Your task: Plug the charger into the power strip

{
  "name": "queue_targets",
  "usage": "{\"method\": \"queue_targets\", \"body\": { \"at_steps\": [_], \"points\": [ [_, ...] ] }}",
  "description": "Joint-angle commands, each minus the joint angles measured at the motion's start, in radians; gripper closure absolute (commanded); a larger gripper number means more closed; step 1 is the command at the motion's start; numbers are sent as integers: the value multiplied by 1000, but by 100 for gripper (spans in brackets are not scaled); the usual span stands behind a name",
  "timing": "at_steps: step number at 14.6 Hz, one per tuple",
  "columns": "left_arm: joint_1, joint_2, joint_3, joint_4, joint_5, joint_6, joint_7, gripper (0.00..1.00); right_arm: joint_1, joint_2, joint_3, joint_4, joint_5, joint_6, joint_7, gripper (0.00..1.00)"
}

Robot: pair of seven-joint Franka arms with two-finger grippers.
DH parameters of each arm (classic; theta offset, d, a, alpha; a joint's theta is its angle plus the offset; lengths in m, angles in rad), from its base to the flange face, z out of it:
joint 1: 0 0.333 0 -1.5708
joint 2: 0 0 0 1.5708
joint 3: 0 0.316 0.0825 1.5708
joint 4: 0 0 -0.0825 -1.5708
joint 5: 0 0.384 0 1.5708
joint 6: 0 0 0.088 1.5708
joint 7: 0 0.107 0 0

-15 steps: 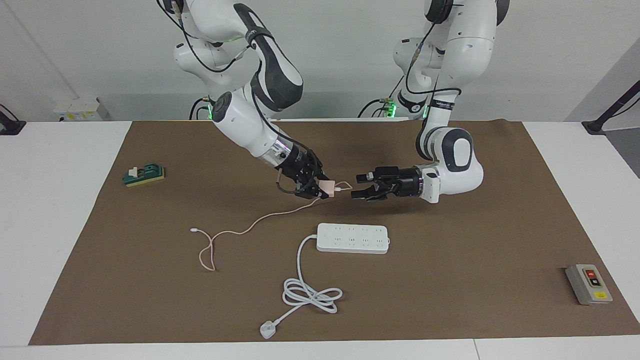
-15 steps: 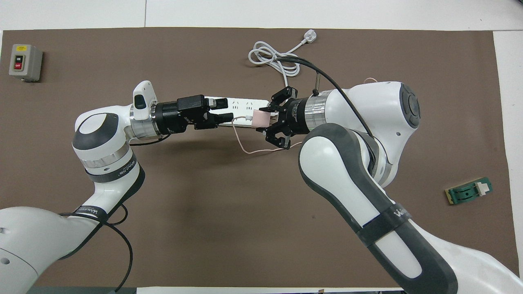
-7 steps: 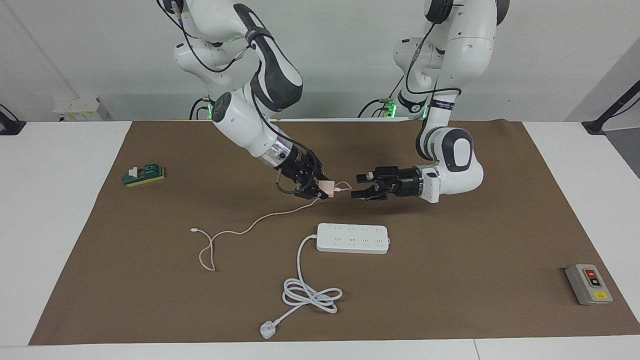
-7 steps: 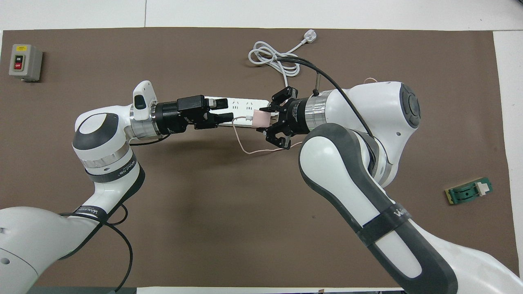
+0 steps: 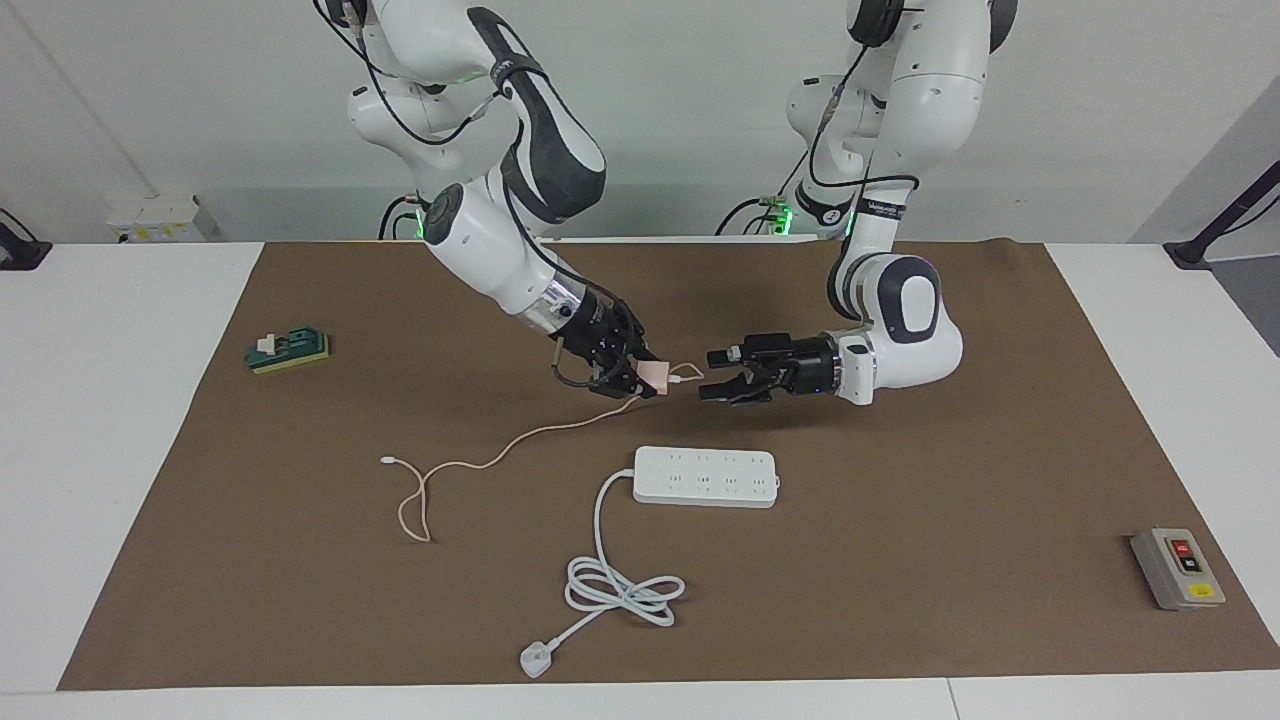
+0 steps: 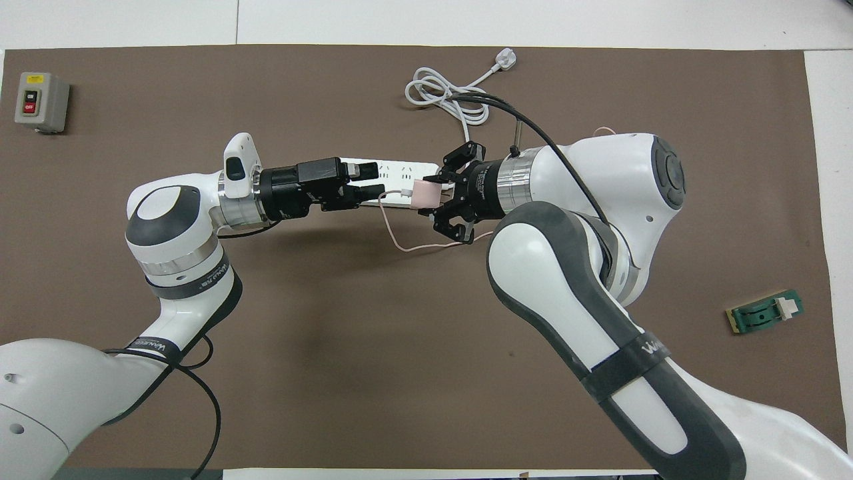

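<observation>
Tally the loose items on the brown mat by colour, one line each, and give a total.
White: 1, the power strip with its cord.
Pink: 1, the charger, held up in the right gripper, its cable trailing on the mat.
Grey: 1, the button box.
Green and yellow: 1, the small block.
Total: 4.

A white table (image 5: pixel 120 420) carried a brown mat (image 5: pixel 900 560); a plain pale wall (image 5: pixel 700 100) stood at its edge.
</observation>
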Motion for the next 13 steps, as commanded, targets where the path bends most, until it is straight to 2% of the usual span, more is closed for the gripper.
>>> {"method": "queue_targets", "body": {
  "at_steps": [1, 13],
  "points": [
    [-40, -15, 13, -19, -10, 76, 38, 0, 2, -17, 4, -8, -33, 4, 34, 100],
    [-108, -14, 12, -16, -67, 107, 52, 0, 23, -14, 8, -2, -50, 19, 76, 100]
  ]
}}
